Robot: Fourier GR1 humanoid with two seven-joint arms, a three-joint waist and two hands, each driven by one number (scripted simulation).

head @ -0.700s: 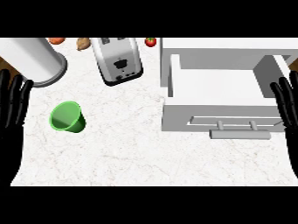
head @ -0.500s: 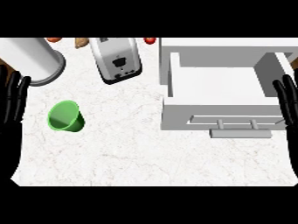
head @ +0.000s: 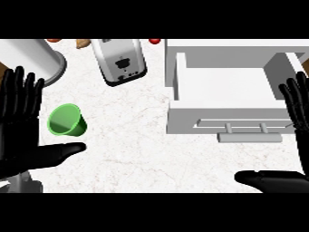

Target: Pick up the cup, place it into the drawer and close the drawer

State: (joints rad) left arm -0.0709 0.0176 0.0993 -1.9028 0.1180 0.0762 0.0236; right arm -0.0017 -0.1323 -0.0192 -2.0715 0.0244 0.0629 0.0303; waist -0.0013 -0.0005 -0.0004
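A green cup (head: 67, 120) stands upright on the white marble counter at the left, its mouth facing up toward me. My left hand (head: 13, 136) is open just left of the cup, fingers straight and thumb stretched out below it, not touching it. At the right stands the white drawer (head: 230, 90), pulled open and empty, with a handle (head: 249, 129) on its front. My right hand (head: 307, 131) is open at the drawer's right edge, fingers up, thumb pointing left along the bottom.
A steel toaster (head: 121, 61) stands at the back centre. A white cylinder canister (head: 28, 59) stands at the back left. Small red and orange items (head: 83, 42) lie along the counter's far edge. Wooden floor shows past the counter's left side.
Both hands have come further into view, toward the centre and up. The left hand now sits close beside the cup. The cup and drawer stay put.
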